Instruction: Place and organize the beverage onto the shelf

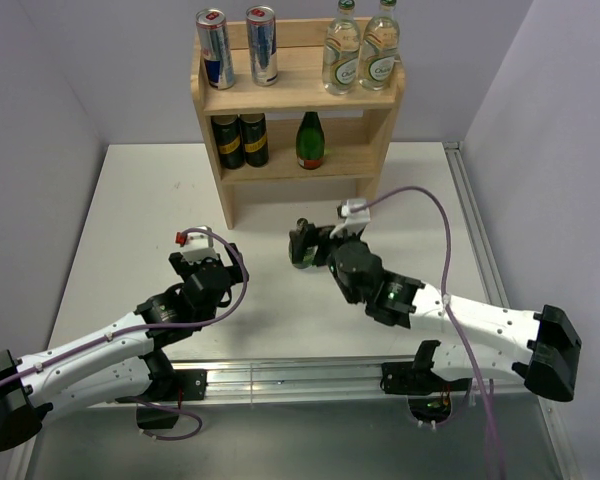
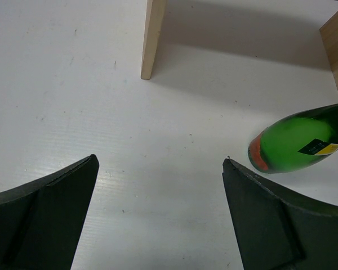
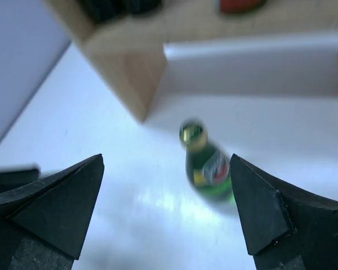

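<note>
Left gripper (image 2: pixel 159 162) and right gripper (image 3: pixel 166 159) gape, empty. A green bottle (image 3: pixel 207 167) sits on open table (image 2: pixel 56 84) between them — shelf (image 1: pixel 375 100) beyond.

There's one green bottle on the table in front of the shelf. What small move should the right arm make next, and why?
Probably ease the right gripper forward and sideways until the green bottle sits centred between its open fingers. It stands off-centre, near one finger, and is the only drink not on the shelf.
</note>
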You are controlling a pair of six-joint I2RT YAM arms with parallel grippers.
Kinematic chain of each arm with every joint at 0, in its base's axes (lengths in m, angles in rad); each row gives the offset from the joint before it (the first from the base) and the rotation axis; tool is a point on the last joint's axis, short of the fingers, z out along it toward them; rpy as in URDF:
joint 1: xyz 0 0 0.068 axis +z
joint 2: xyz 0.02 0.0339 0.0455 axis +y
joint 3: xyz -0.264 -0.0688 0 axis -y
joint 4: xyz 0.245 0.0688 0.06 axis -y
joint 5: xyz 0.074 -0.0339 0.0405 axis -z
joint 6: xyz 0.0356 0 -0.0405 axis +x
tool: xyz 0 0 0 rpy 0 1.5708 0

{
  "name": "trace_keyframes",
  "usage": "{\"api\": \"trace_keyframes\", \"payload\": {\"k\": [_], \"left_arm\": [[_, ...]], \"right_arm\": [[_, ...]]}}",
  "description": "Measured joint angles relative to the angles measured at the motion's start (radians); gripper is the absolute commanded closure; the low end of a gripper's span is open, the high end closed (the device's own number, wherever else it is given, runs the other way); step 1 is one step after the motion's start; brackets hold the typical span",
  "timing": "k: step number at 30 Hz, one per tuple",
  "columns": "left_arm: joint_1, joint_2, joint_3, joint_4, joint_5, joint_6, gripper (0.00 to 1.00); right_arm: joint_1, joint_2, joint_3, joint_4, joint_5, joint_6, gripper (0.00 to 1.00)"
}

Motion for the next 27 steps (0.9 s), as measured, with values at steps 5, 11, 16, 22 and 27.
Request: {"api": "trace_keyframes", "payload": {"k": [5,11,16,22,27], "left_arm": [[0.0,0.001,0.0,0.0,0.0,0.0,0.01],[0.0,0.002,0.0,0.0,0.0,0.0,0.01],[0.0,0.002,0.0,0.0,0.0,0.0,0.01],[0.0,0.002,0.0,0.0,0.0,0.0,0.01],[0.0,0.003,0.0,0.001,0.001,0.0,0.01]], "right_arm": [[0.112,-0.061,-0.187,-0.036,0.021,0.128,0.0],[0.136,0.063,-0.283,-0.024,-0.005,0.223,0.0],[0.127,0.298,-0.227,0.036,-0.018,0.242,0.0],[0.068,0.461,-0.14,0.072,-0.011,0.259,0.0],[0.042,0.521,-0.068,0.081,0.054,0.265,0.0]]}}
